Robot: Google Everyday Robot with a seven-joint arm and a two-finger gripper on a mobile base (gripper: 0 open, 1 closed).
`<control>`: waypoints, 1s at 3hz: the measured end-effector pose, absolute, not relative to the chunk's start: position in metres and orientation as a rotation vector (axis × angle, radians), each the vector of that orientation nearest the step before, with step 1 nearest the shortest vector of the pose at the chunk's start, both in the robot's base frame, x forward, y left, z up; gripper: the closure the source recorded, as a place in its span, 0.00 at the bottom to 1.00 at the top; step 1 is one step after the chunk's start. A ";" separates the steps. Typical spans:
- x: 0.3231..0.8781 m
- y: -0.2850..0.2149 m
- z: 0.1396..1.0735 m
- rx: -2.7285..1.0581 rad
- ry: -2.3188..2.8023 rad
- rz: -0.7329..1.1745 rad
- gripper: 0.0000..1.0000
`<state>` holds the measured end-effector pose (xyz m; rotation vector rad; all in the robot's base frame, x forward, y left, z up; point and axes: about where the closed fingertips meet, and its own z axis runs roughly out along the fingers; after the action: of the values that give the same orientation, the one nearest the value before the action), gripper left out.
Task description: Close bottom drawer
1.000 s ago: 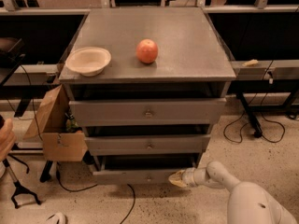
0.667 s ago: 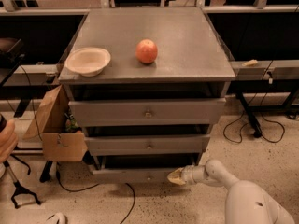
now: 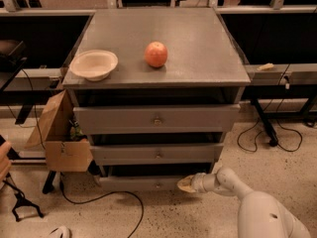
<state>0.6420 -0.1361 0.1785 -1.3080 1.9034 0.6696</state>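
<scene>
Where grey desk (image 3: 208, 43) nears floor, bottom drawer (image 3: 133, 183) sits lowest of three, front panel standing a little forward, dark gap above it, small knob (image 3: 158, 185) at centre. Tan-tipped end effector (image 3: 187, 184), on white arm (image 3: 233, 185) reaching from lower right, lies against right part of that panel, near knob; whether released or clenched, cannot tell. On desk top: red apple (image 3: 156, 54) near middle, pale bowl (image 3: 94, 64) at front left corner, well apart. Open cardboard box (image 3: 57, 143) stands at desk's left side.
</scene>
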 end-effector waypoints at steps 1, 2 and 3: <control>0.657 -0.138 0.182 -1.296 1.898 0.619 0.60; 0.667 -0.149 0.187 -1.272 1.898 0.565 0.36; 0.660 -0.166 0.190 -1.252 1.914 0.541 0.12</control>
<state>0.6599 -0.1659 0.1900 -1.2519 1.9145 0.5412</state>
